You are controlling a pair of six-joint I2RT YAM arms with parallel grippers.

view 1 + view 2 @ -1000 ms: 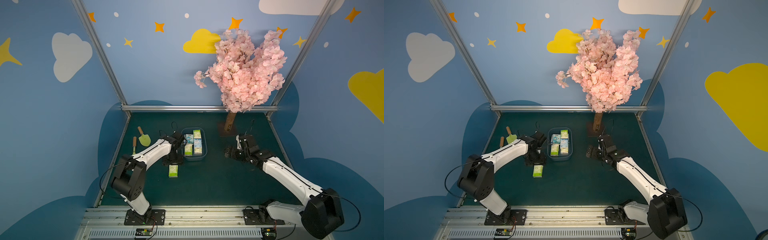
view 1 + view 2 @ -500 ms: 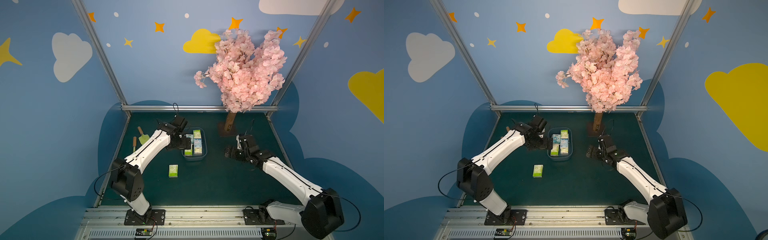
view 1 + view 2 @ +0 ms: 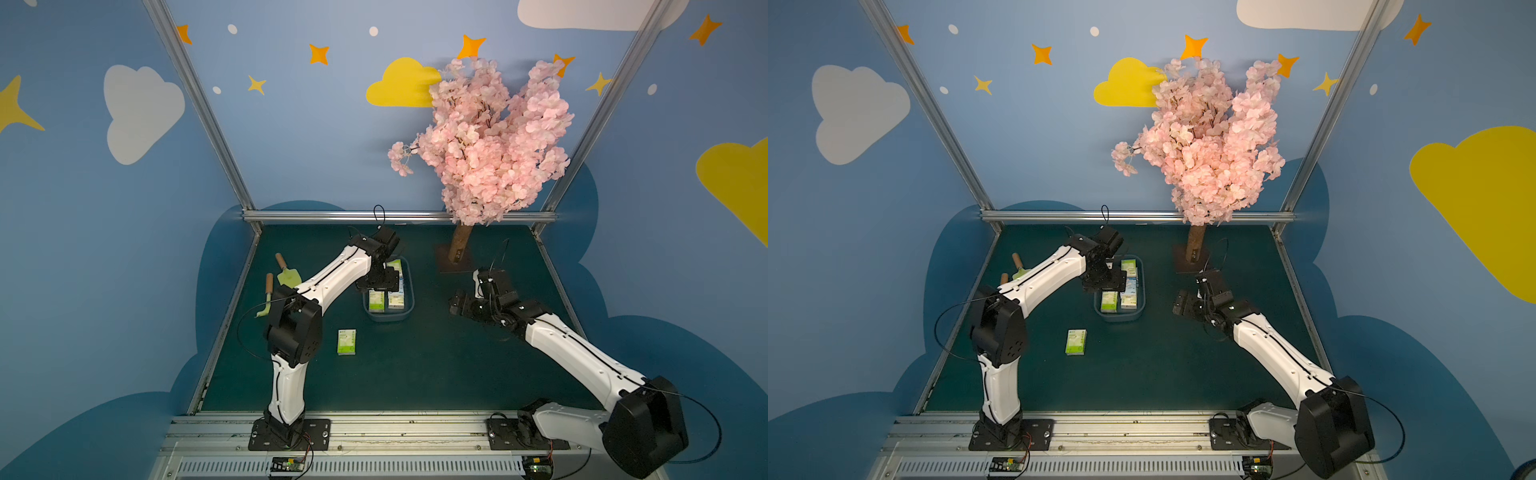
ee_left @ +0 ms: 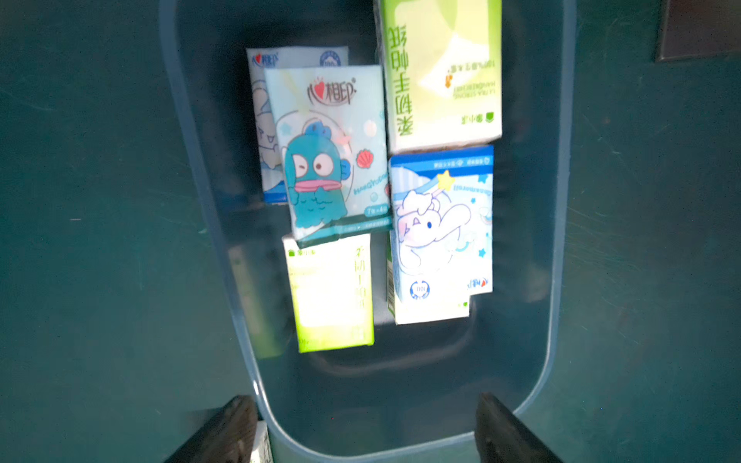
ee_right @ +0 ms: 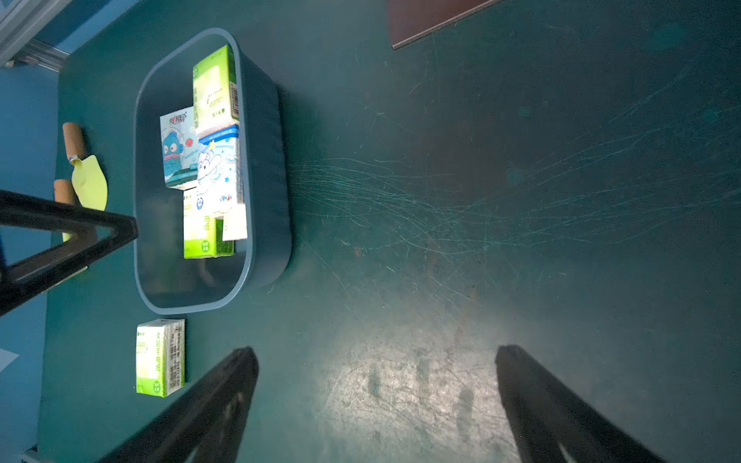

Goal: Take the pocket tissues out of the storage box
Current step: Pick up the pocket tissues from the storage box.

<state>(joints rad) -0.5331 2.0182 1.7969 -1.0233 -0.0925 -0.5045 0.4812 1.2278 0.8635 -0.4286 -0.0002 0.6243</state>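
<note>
At the far left, the garden tools [image 3: 286,275] are lying with their wooden handles pointing toward the back wall. Next, one lime-green packet [image 3: 346,342] is lying flat on the green mat [image 3: 415,374], outside the tub and near its front-left corner, its long axis running front to back. The left gripper [image 4: 365,401] is hovering over the storage box [image 3: 409,297], jaws standing wide with nothing between them. The pocket tissues [image 4: 333,160] are lying below and ahead of its fingertips [image 4: 240,413], untouched. The box's long axis is running front to back. The packets inside are lying along it, some stacked, the teal fish one slightly skewed. Further right, the tree base [image 3: 444,264] is sitting near the back. The right gripper [image 3: 468,296] is hovering over bare mat, well apart from the box, jaws spread wide and empty.
</note>
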